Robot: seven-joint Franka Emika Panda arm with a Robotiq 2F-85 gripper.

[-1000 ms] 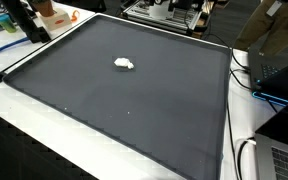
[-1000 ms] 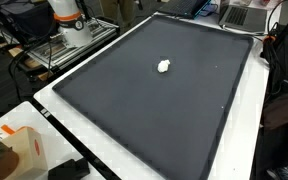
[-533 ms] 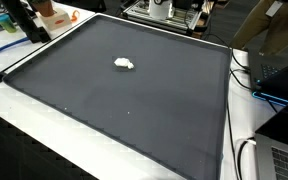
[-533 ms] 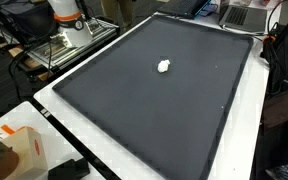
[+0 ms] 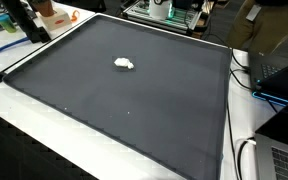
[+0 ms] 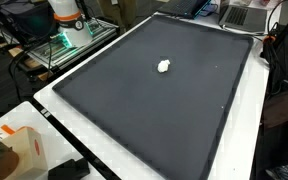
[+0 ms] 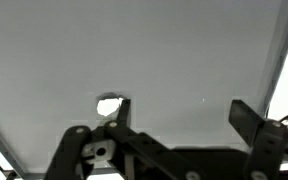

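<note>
A small white crumpled lump point(image 5: 124, 64), soft and irregular in outline, is seen lying on a large dark grey matte mat point(image 5: 144, 115), well inside its edges. The mat is spread flat over a smooth white table point(image 6: 94, 150). In the wrist view, the black metal gripper point(image 7: 182, 108) is shown with its fingers point(image 7: 246, 115) spread wide. Nothing is gripped, and the lump appears just beside one fingertip.

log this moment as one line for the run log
fingers: open, empty, above mat | white lump: lying on dark mat, not held
</note>
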